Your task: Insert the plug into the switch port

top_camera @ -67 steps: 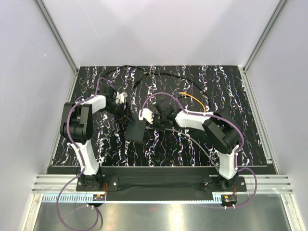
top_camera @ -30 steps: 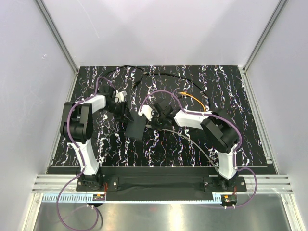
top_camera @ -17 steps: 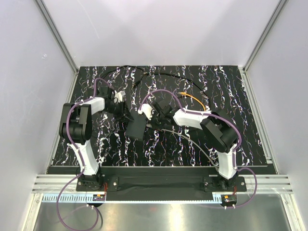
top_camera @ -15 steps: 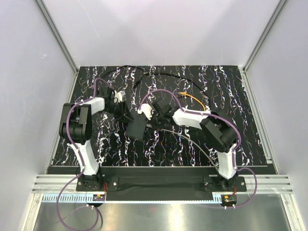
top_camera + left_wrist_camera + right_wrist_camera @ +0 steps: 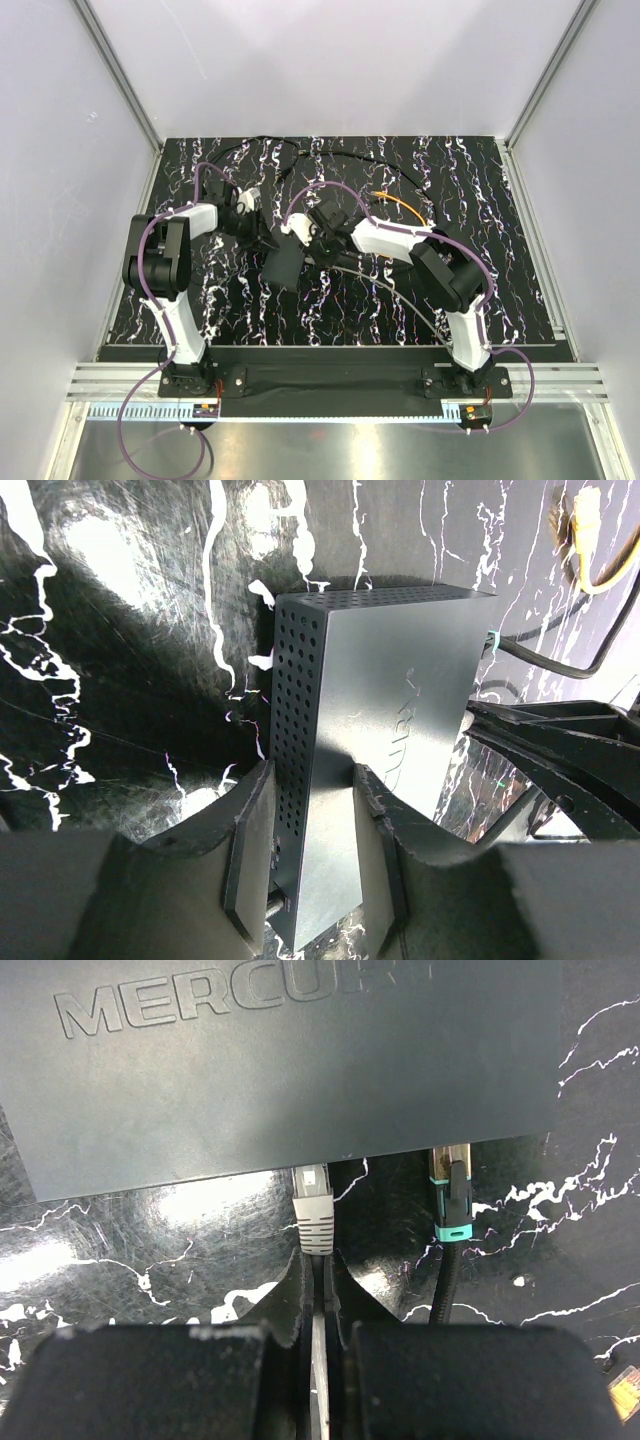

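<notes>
My right gripper [image 5: 318, 1270] pinches the plug [image 5: 314, 1210], nose at the switch [image 5: 300, 1070] edge; my left gripper [image 5: 312, 820] clamps the switch; I'd push straight and level; port apparently hidden.

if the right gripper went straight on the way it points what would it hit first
The right gripper, shut on the grey plug, points at the black switch box. The plug's tip would meet the box's edge first; whether it lines up with a port is hidden.
</notes>
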Controlling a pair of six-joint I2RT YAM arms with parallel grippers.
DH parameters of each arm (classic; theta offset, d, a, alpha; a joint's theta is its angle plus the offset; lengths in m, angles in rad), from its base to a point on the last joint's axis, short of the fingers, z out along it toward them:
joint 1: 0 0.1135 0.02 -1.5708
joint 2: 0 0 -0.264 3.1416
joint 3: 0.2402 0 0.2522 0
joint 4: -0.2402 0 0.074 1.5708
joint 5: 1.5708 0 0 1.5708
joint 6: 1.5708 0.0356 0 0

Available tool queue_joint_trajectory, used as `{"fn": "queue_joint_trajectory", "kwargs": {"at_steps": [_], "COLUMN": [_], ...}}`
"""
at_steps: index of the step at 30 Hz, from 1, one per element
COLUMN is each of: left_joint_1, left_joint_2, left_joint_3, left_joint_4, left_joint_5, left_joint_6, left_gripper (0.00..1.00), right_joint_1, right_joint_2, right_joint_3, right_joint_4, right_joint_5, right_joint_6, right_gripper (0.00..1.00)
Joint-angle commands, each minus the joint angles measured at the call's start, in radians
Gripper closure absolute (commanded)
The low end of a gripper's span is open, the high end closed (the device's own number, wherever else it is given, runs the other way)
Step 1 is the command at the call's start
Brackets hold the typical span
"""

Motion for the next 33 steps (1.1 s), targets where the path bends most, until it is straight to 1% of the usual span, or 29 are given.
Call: {"fn": "queue_joint_trajectory", "kwargs": {"at_steps": [1,5,7,8,11,12,17,19,20,21,22,25,28,32,33], "left_joint_1": [-0.118,-0.058,-0.034,-0.011,0.021,0.032,0.072,0.081,0.081,0.106,0.111,0.129,0.131,0.126,0.126], "left_joint_2": [0.037,0.017,0.013,0.01,-0.004,-0.012,-0.036,-0.044,-0.055,-0.059,-0.066,-0.102,-0.167,-0.253,-0.283], "left_joint_3": [-0.042,-0.016,0.001,0.004,0.013,0.015,0.015,0.016,0.015,0.018,0.024,0.061,0.098,0.128,0.138], "left_joint_4": [-0.018,-0.054,-0.071,-0.085,-0.114,-0.123,-0.145,-0.153,-0.154,-0.154,-0.159,-0.165,-0.159,-0.139,-0.139], "left_joint_5": [0.123,0.085,0.065,0.062,0.043,0.034,0.005,-0.007,-0.008,0.002,0.006,0.044,0.058,0.04,0.028], "left_joint_6": [-0.024,0.01,0.028,0.045,0.079,0.09,0.113,0.12,0.121,0.122,0.125,0.137,0.168,0.2,0.208], "left_gripper": [0.62,0.57,0.57,0.55,0.54,0.54,0.5,0.48,0.48,0.47,0.46,0.45,0.44,0.44,0.43], "right_joint_1": [0.083,0.067,0.056,0.048,0.039,0.036,0.002,-0.029,-0.038,-0.047,-0.061,-0.076,-0.107,-0.176,-0.193], "right_joint_2": [-0.02,-0.078,-0.107,-0.113,-0.13,-0.139,-0.175,-0.199,-0.208,-0.23,-0.247,-0.328,-0.38,-0.345,-0.321], "right_joint_3": [0.07,-0.023,-0.068,-0.082,-0.118,-0.138,-0.186,-0.209,-0.215,-0.221,-0.224,-0.228,-0.175,-0.082,-0.057], "right_joint_4": [0.395,0.362,0.312,0.292,0.253,0.237,0.198,0.181,0.157,0.138,0.122,0.057,-0.004,-0.081,-0.093], "right_joint_5": [-0.133,-0.115,-0.118,-0.121,-0.119,-0.119,-0.095,-0.095,-0.095,-0.095,-0.099,-0.125,-0.153,-0.102,-0.052], "right_joint_6": [-0.024,-0.06,-0.077,-0.078,-0.101,-0.106,-0.118,-0.135,-0.144,-0.158,-0.164,-0.155,-0.08,0.011,0.021], "right_gripper": [1.0,0.98,0.97,0.93,0.85,0.77,0.65,0.56,0.54,0.52,0.48,0.47,0.52,0.58,0.59]}}
